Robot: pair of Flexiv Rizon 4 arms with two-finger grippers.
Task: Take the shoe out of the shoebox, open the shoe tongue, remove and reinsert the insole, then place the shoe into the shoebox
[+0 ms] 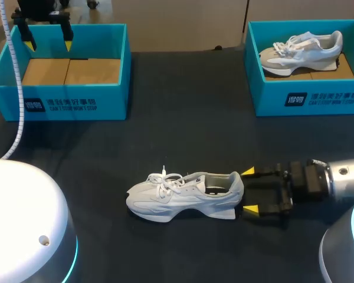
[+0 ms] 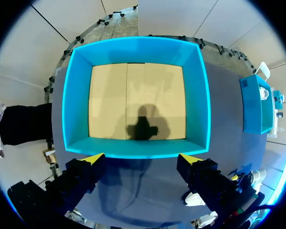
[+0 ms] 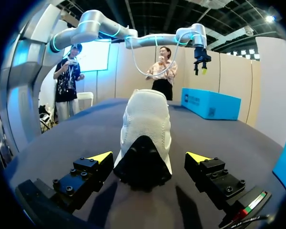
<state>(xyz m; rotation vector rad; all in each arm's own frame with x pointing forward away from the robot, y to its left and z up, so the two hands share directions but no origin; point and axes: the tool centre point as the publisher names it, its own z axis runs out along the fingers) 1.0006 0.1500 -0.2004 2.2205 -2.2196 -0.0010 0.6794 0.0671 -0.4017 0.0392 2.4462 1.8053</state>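
Shoe (image 1: 186,196) is lying on the table (image 1: 165,118); I'm holding my right gripper (image 1: 249,190) spread at its heel and my left gripper (image 1: 48,44) spread above a shoebox (image 1: 59,101).

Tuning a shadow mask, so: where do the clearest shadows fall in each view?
Left wrist view: a dark shadow of the left gripper on the cardboard floor of the empty blue box. Right wrist view: soft shadows on the table under the right gripper. Head view: a faint one beneath the shoe.
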